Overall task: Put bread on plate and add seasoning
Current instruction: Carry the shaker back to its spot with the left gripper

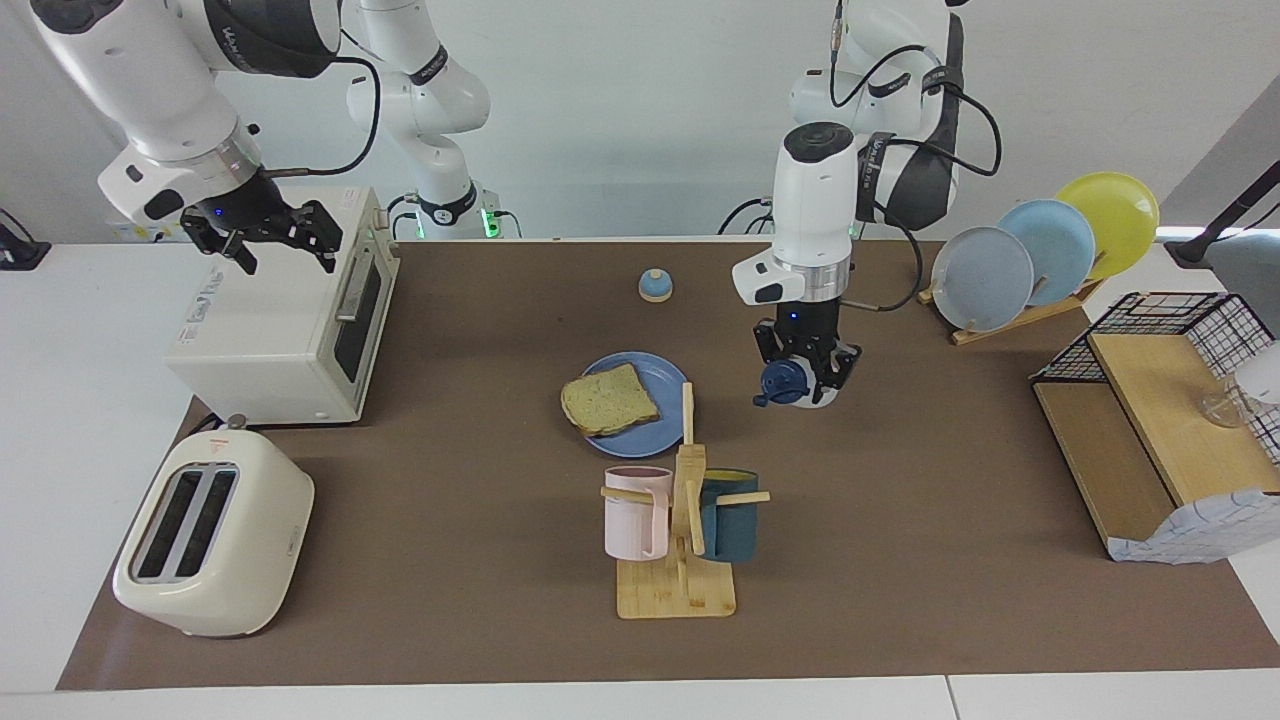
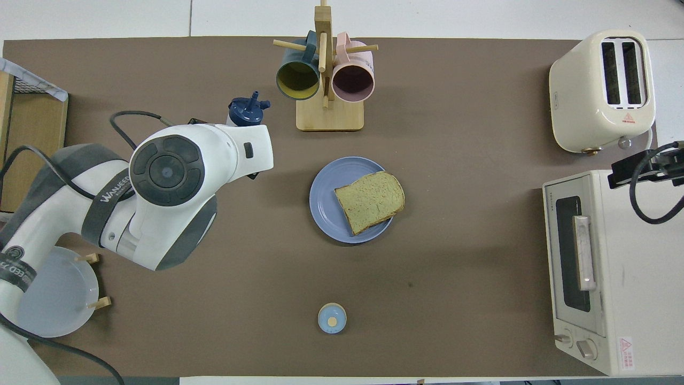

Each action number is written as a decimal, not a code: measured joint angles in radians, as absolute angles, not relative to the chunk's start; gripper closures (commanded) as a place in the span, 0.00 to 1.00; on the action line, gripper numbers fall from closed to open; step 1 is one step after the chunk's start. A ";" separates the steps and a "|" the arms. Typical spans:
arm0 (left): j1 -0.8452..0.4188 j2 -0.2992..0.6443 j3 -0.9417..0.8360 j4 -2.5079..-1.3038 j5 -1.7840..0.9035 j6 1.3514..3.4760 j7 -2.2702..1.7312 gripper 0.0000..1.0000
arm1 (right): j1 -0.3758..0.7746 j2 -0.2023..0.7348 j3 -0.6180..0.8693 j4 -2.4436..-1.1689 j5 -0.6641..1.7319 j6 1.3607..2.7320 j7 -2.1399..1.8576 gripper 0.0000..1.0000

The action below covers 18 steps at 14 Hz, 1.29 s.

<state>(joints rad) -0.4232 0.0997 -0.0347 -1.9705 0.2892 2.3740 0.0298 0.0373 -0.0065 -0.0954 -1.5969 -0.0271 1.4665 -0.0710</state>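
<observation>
We see a matte brown mat [image 1: 900, 600] over a white table [image 1: 60, 400]; on it a medium-blue plate [image 1: 655, 375] bears pale tan bread [image 1: 608, 399] with a darker brown crust and faint greenish speckling; the seasoning [image 1: 790, 384] shows a navy-blue cap on a whitish translucent body. We note a cream toaster [image 1: 212, 533] with dark slots, an off-white oven [image 1: 285, 320] with a dark window, a pale wooden mug rack [image 1: 678, 585] carrying a pink mug [image 1: 635, 512] and a teal mug [image 1: 728, 515] with a yellowish inside; the racked plates run grey-blue [image 1: 982, 278], light blue [image 1: 1050, 243], yellow [image 1: 1110, 215]; the small bell-shaped knob [image 1: 655, 286] is light blue over tan; the arms are white with dark grey bands.
</observation>
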 measured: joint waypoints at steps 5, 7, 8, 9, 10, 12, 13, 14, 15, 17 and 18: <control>-0.330 0.111 -0.034 -2.112 0.288 2.805 -0.234 1.00 | 0.037 -0.007 -0.095 -1.597 -0.027 1.466 -0.071 0.00; -0.295 0.140 -0.034 -2.135 0.288 2.942 -0.286 1.00 | 0.037 -0.007 -0.095 -1.597 -0.027 1.466 -0.071 0.00; -0.272 0.158 -0.034 -2.139 0.288 3.000 -0.290 1.00 | 0.037 -0.007 -0.095 -1.597 -0.027 1.466 -0.071 0.00; -0.251 0.181 -0.033 -2.142 0.288 3.066 -0.290 1.00 | 0.037 -0.007 -0.095 -1.597 -0.027 1.466 -0.071 0.00; -0.237 0.212 -0.030 -2.144 0.288 3.135 -0.290 1.00 | 0.037 -0.007 -0.095 -1.597 -0.027 1.466 -0.071 0.00; -0.229 0.294 -0.014 -2.145 0.289 3.283 -0.288 1.00 | 0.037 -0.007 -0.095 -1.597 -0.027 1.466 -0.071 0.00; -0.232 0.337 0.001 -2.144 0.296 3.343 -0.280 1.00 | 0.037 -0.006 -0.095 -1.597 -0.027 1.466 -0.071 0.00; -0.237 0.379 0.027 -2.135 0.312 3.395 -0.268 1.00 | 0.037 -0.007 -0.095 -1.597 -0.027 1.466 -0.071 0.00; -0.252 0.417 0.066 -2.119 0.332 3.436 -0.263 1.00 | 0.037 -0.007 -0.095 -1.597 -0.027 1.466 -0.071 0.00; -0.317 0.473 0.167 -2.086 0.350 3.476 -0.255 1.00 | 0.037 -0.007 -0.095 -1.597 -0.027 1.466 -0.071 0.00; -0.365 0.492 0.221 -2.073 0.351 3.480 -0.254 1.00 | 0.037 -0.007 -0.095 -1.597 -0.027 1.466 -0.071 0.00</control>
